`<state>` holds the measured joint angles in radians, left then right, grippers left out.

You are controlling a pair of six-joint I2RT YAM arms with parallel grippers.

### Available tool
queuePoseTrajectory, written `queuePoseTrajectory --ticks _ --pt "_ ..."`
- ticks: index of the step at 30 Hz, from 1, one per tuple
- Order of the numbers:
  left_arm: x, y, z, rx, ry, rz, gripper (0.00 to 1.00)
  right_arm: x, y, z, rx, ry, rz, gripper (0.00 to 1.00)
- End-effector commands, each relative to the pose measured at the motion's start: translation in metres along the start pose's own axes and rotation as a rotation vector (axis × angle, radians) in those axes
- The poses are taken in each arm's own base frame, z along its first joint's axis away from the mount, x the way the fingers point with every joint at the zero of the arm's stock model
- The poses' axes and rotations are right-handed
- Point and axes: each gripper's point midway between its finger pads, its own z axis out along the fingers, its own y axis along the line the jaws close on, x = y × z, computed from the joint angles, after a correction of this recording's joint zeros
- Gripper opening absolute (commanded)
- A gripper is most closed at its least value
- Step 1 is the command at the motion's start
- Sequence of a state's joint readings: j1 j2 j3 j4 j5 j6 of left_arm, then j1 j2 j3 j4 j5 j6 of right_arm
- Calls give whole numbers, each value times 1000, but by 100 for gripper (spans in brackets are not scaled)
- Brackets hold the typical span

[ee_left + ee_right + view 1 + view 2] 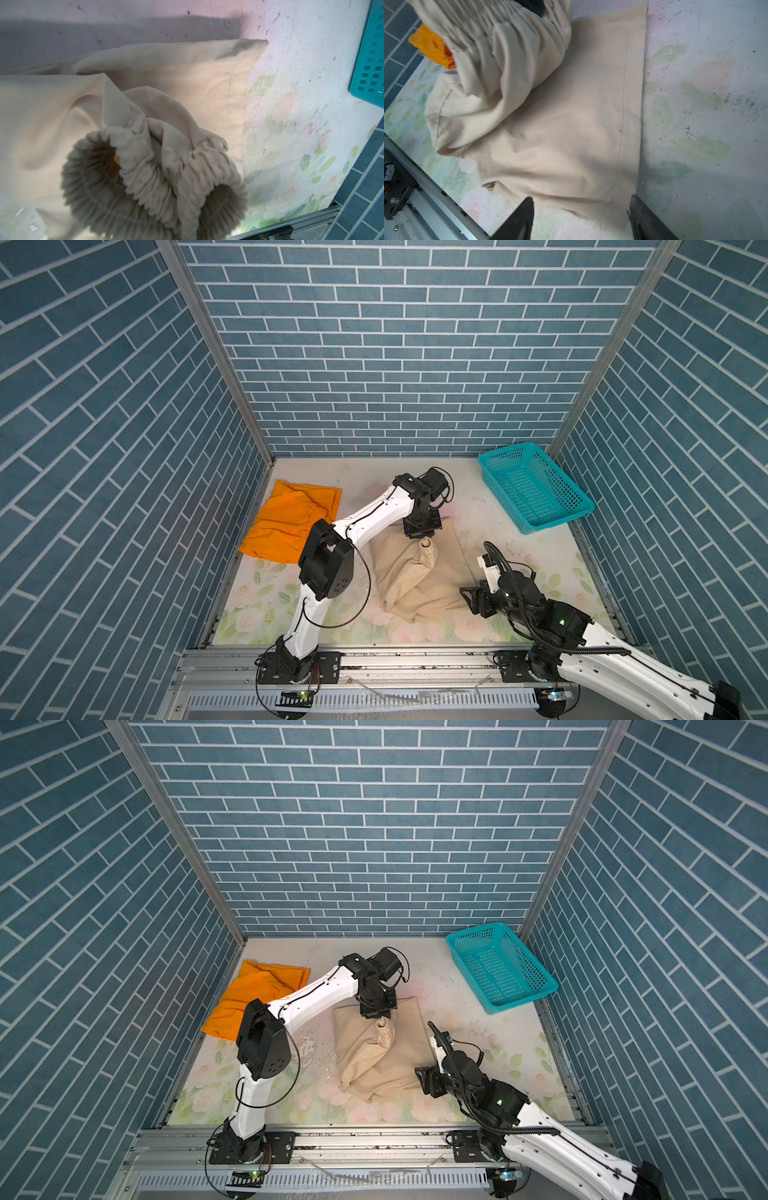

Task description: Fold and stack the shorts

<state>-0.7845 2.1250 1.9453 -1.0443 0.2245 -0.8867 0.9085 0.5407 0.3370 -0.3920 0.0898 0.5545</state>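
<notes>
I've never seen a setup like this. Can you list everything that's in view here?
beige shorts: one pair, pale beige, middle of the table, gathered waistband lifted, the rest lying on the surface
orange shorts: one pair, bright orange, crumpled at the far left
basket: one, teal perforated plastic, far right corner
table: one, scuffed faded floral cover
walls: three, blue brick pattern, around the table
left gripper: one, black, shut on the beige shorts' waistband
right gripper: one, black, open, low at the beige shorts' near right edge
</notes>
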Motion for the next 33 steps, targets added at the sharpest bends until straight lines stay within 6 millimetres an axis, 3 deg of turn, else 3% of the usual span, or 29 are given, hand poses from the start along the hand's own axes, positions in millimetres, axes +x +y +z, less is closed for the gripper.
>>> queuePoseTrajectory --ticks 1,5,6,11,13,18,22,26,33 --pt "4 -9 26 4 11 9 0 6 0 -4 -17 17 49 74" --pt "9 -27 32 41 18 73 0 7 -1 -8 -24 0 76 77" --pt "12 -33 32 55 28 95 5 6 -2 -9 -25 -11 86 78" --pt "28 -46 25 38 53 228 53 -5 -3 -20 -27 -70 119 84" --pt "33 -46 19 27 64 261 99 -11 -6 -25 -7 -93 132 86" --pt "33 -42 -13 23 23 309 100 -21 -15 -28 48 -95 159 91" --pt "23 -17 -53 -34 -54 313 100 -25 -23 -16 93 -15 219 92" --pt "19 31 -74 -82 -114 259 100 -33 -9 13 -26 84 313 87" --pt "18 100 -81 78 -220 67 100 -46 6 40 -130 133 398 84"
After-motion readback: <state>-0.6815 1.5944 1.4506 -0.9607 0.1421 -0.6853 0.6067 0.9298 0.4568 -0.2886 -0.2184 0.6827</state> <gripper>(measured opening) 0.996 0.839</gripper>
